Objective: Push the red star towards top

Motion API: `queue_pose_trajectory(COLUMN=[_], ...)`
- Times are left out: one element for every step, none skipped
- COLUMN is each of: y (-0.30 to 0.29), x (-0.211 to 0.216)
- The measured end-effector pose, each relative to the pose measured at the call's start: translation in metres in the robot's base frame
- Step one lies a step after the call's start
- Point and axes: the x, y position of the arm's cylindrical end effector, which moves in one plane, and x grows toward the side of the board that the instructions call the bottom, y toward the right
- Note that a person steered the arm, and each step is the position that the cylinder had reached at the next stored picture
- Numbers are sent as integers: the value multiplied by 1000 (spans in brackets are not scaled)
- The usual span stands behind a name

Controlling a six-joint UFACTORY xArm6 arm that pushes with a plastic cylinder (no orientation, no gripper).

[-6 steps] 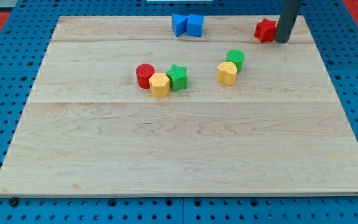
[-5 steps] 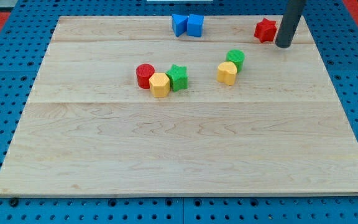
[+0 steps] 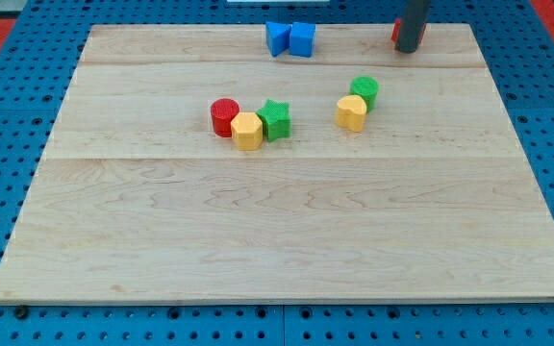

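The red star [image 3: 395, 32] sits at the top edge of the wooden board [image 3: 287, 240], right of centre. Only slivers of it show at the left and right sides of my dark rod, which covers the rest. My tip [image 3: 410, 48] rests on the board directly in front of the star, touching it from the view's bottom side.
Two blue blocks [image 3: 290, 38] sit side by side at the top centre. A green cylinder [image 3: 365, 90] and a yellow block [image 3: 351, 112] touch right of centre. A red cylinder [image 3: 224, 115], a yellow block [image 3: 247, 131] and a green star [image 3: 274, 119] cluster left of centre.
My tip has moved from the star's right to the view's left and up, onto the star. The red star has shifted up towards the board's top edge and is now mostly hidden.
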Motion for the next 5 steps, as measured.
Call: queue_pose_trajectory(y=[-3, -51, -120, -192, -263], x=[36, 43, 38, 39, 49])
